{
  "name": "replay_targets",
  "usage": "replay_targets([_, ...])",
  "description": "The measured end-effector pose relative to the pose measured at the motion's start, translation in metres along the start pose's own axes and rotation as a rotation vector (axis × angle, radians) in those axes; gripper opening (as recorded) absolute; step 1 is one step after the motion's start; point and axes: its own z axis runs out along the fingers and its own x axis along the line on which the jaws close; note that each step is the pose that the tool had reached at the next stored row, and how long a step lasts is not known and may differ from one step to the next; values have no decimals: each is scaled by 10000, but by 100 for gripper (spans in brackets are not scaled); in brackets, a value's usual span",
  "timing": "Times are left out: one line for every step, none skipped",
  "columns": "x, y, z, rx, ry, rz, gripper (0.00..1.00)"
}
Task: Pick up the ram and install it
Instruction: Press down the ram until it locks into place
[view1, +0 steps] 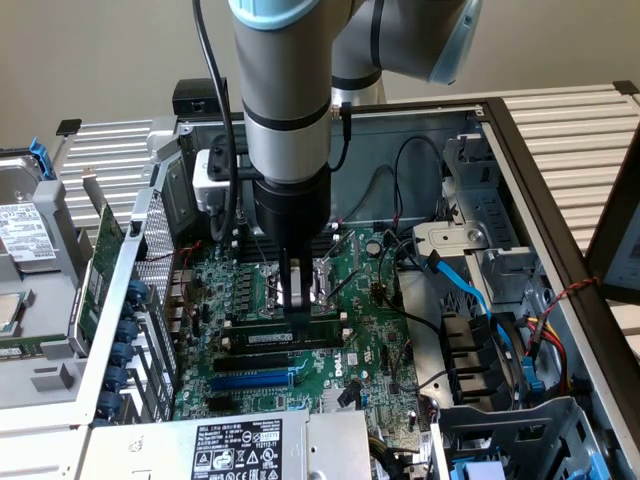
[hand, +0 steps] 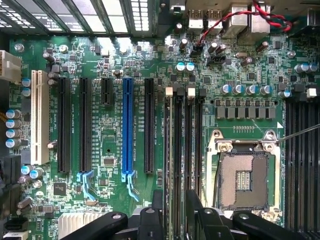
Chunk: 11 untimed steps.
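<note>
In the middle of the exterior view, the gripper (view1: 297, 318) stands straight down on the motherboard (view1: 375, 345). Its tip meets the ram (view1: 283, 340), which lies in a black memory slot (view1: 262, 358) just below the CPU socket (view1: 300, 280). Whether the gripper clamps the ram, I cannot tell. In the wrist view the ram (hand: 177, 150) runs edge-on into the gripper (hand: 176, 207).

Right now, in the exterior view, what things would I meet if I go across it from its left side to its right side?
Exterior view's left to its right: hard drive → green expansion card → gripper → blue cable → red and yellow wires.
</note>
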Motion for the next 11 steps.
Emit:
replay_targets([-1,0,-8,0,-29,1,33])
replay_targets([-1,0,-16,-1,-57,0,33])
replay_targets([-1,0,-24,-2,-79,0,33])
replay_targets([-2,0,-29,-2,-93,0,33])
replay_targets([-1,2,-32,-1,-97,0,33])
replay_targets([-2,4,-34,-5,-99,0,33])
replay_targets([-2,8,-36,-16,-98,0,33])
replay_targets([-2,13,-38,-27,-97,2,33])
replay_targets([-1,19,-40,-38,-92,3,33])
replay_targets([-1,25,-41,-50,-87,3,33])
replay_targets([-1,34,-41,-61,-83,3,33])
